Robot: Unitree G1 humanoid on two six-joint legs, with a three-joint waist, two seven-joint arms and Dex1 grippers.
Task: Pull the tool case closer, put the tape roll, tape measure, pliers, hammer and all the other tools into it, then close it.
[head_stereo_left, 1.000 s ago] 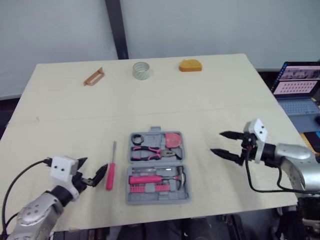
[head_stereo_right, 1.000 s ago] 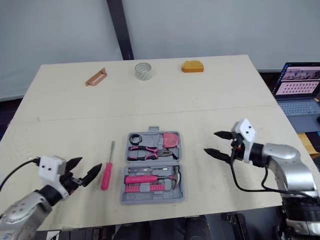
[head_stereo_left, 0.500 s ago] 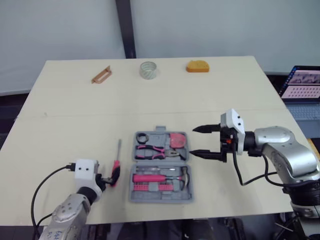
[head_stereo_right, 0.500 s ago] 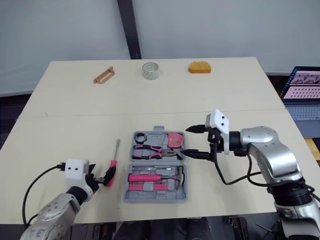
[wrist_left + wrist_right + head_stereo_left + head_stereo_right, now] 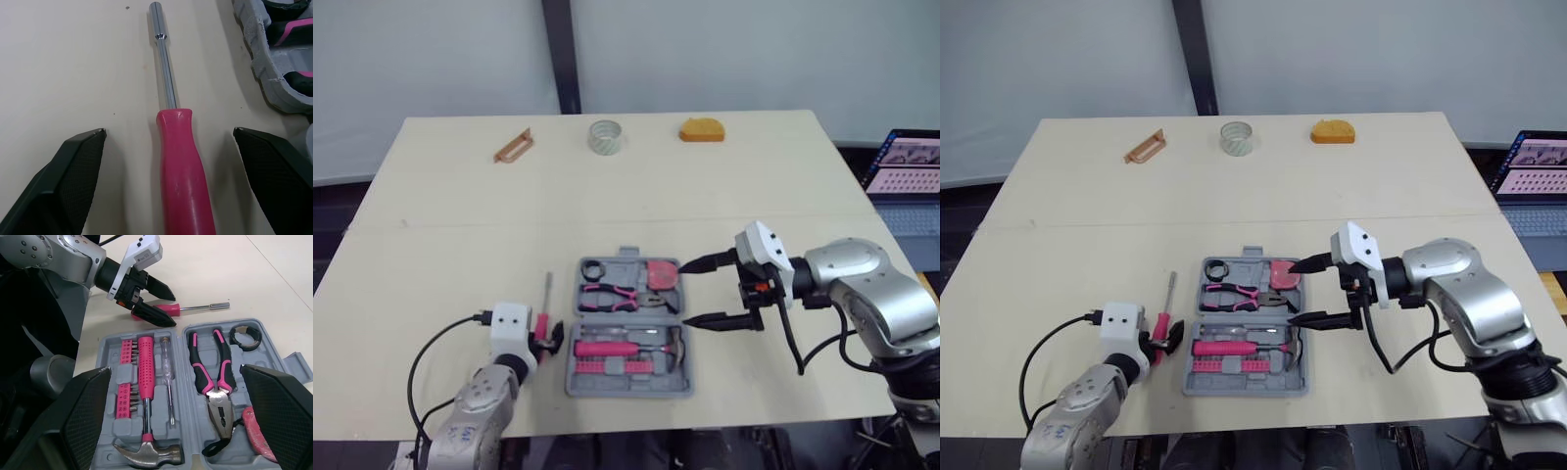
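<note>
While right end effector (image 5: 686,294) gapes empty, left end effector (image 5: 168,131) straddles the screwdriver (image 5: 183,166), unclosed.

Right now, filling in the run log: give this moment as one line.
left gripper: open, straddling pink-handled steel screwdriver | right gripper: open, at right edge of open grey plastic tool case

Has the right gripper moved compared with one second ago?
Yes. The right gripper moved to the robot's left, toward the tool case; its open fingertips now reach the case's right edge.
</note>
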